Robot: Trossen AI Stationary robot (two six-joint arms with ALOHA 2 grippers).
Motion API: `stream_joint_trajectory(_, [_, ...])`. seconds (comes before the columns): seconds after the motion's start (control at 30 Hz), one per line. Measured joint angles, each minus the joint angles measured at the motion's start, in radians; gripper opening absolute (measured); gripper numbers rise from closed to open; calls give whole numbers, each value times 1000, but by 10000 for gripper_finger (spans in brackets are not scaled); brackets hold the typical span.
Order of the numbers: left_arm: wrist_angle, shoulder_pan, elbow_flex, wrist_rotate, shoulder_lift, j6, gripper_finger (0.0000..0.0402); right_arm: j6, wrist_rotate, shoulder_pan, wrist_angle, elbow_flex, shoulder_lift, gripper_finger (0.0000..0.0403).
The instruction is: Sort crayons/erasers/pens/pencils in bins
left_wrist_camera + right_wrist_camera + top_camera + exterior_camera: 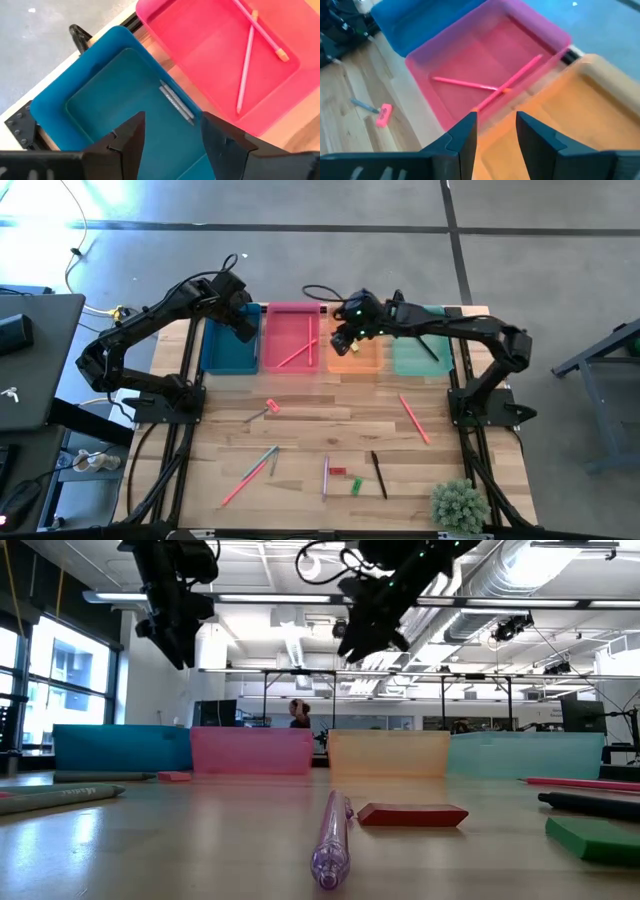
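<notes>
Four bins stand in a row at the table's far edge: teal-blue bin, pink-red bin, orange bin, mint-green bin. My left gripper hovers open and empty over the teal-blue bin, where two grey sticks lie. My right gripper hovers open and empty over the orange bin, near its wall next to the pink-red bin. Two pink pencils lie crossed in the pink-red bin. A black pen lies in the mint-green bin.
Loose on the table lie a pink pencil, a black pen, a red eraser, a green eraser, a purple pen, a pink pencil, grey sticks and a red eraser. A small plant stands at the near right corner.
</notes>
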Motion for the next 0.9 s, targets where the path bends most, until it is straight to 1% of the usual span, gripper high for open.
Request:
stream_joint_trajectory(0.07, [-2,-1,0,28,0,0,189,-23,2,-7,-37,0,-32,129])
stream_joint_trajectory(0.2, [-16,-8,0,146,0,-23,192,-62,1,-23,-106,0,-88,129])
stream_joint_trajectory(0.27, [-20,-24,0,181,0,-51,191,-79,2,-32,-134,0,-115,129])
stream_joint_trajectory(0.4, [-51,-76,0,180,0,-122,191,-115,1,-55,-189,0,-167,129])
stream_joint_trajectory(0.5, [-68,-135,-11,172,0,-176,191,-140,3,-76,-234,0,-203,129])
stream_joint_trajectory(0.73, [-89,-319,-85,170,0,-342,191,-144,2,-139,-362,0,-284,129])
stream_joint_trajectory(0.9, [-88,-462,-118,153,0,-470,189,-156,-1,-184,-394,0,-343,129])
